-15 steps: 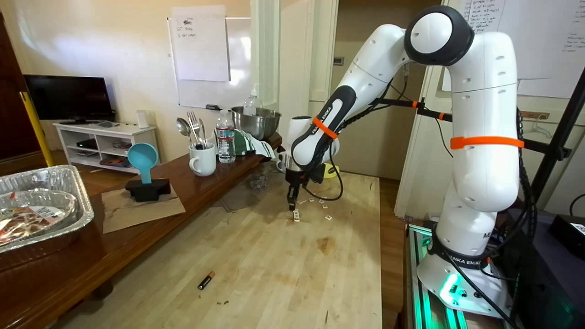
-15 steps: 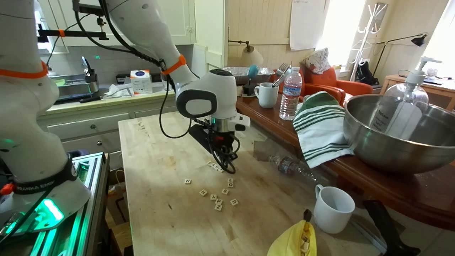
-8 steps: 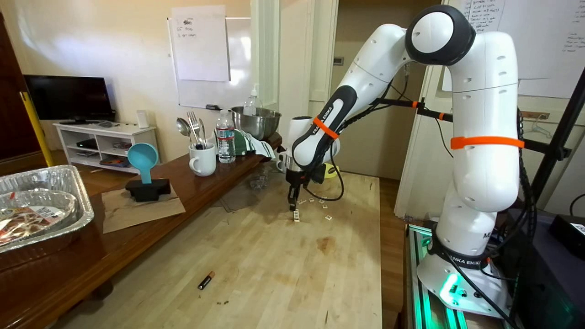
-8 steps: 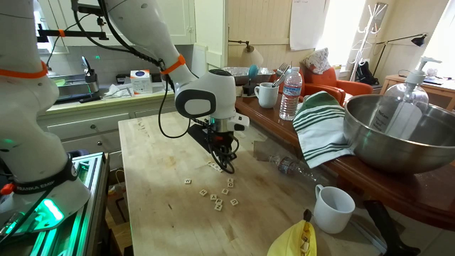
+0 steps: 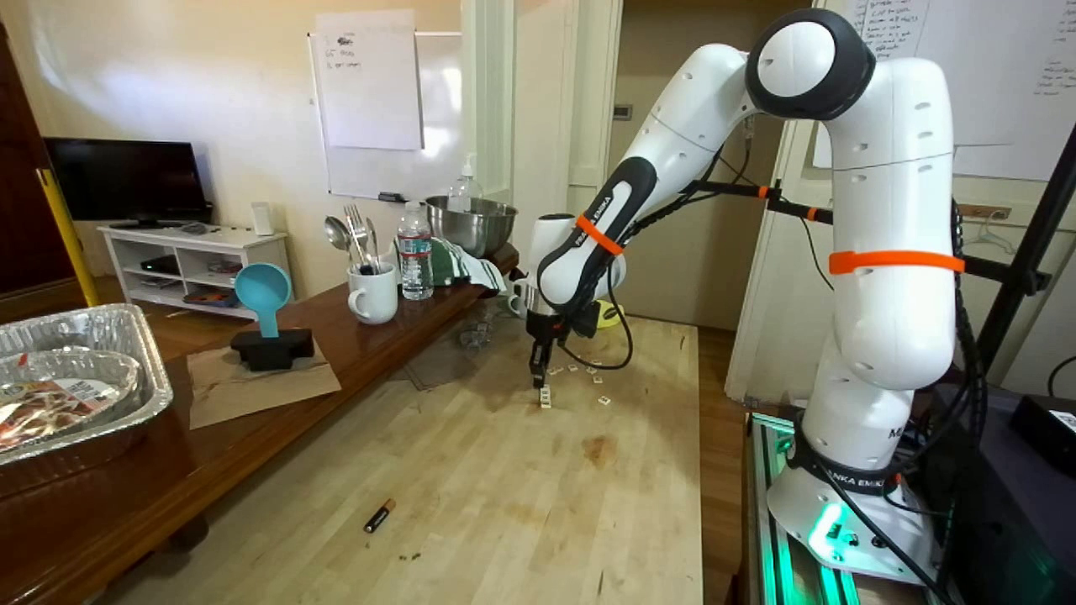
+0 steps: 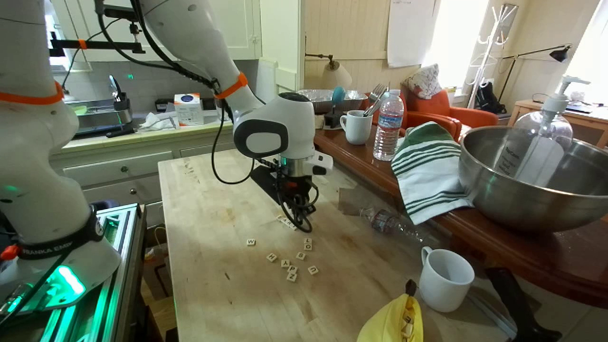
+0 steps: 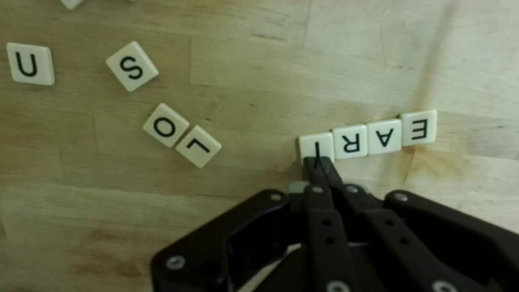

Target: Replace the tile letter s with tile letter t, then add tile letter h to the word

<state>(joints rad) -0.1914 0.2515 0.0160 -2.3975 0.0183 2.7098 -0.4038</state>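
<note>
tool [image 7: 320, 164]: fingertips pressed together, no tile seen between; tips over the lower edge of the stem-lettered tile [image 7: 316, 144], presumably t, partly hidden.
same tile: left end of the row [image 7: 372, 140], wrist view; long axis runs rightward, rising slightly. likely move: a nudge along that line.
s tile [image 7: 132, 66]: apart, upper left.

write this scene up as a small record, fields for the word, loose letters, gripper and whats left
word row: E tile, A tile, R tile, then a fourth tile partly hidden by the gripper; its visible stroke fits a T
letter to replace: S tile, loose, apart from the row
other loose letters: U tile; O tile and L tile side by side
gripper: shut, at the fourth tile; contact unclear
nearby: yellow pouch, white mug
left to do: letter H not yet in the row
</note>
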